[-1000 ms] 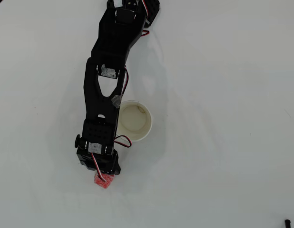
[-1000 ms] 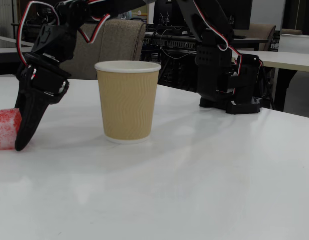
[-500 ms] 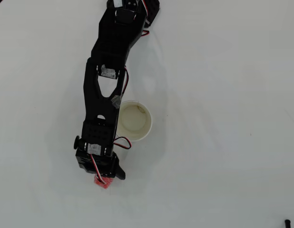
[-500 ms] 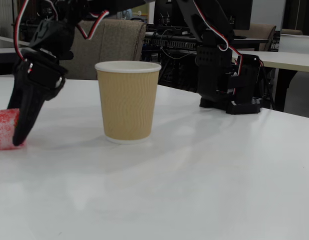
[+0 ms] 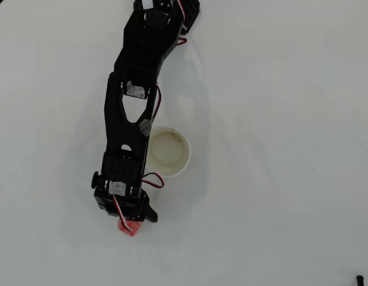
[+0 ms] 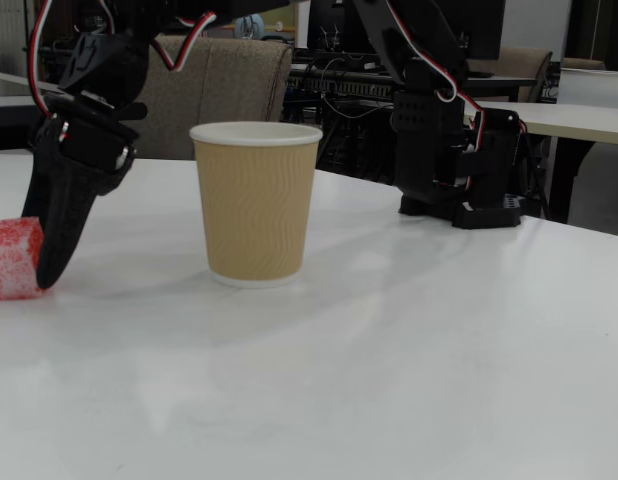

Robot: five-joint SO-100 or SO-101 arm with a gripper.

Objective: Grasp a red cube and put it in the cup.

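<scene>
Red cube (image 6: 13, 259): one only, at the left edge of the fixed view, resting on the white table (image 6: 409, 350). In the overhead view the red cube (image 5: 127, 228) lies low and left of centre, mostly covered by the black gripper head; only its lower part shows.

Gripper (image 6: 47, 270): one. In the fixed view one dark finger (image 6: 61, 220) slants down to the table beside the cube's right face. A second finger is not separable in either view, but the jaws are spread, not closed on the cube. In the overhead view the gripper (image 5: 129, 225) sits directly over the cube, with a red and white wire crossing it.

Cup (image 6: 256, 203): one, upright, tan ribbed wall and white rim, right of the cube and gripper in the fixed view, apart from both. In the overhead view the cup (image 5: 186, 156) stands just right of the arm (image 5: 133, 101), above and right of the cube; its cream inside holds nothing.

Arm base (image 6: 454, 150): upper right of the fixed view.
</scene>
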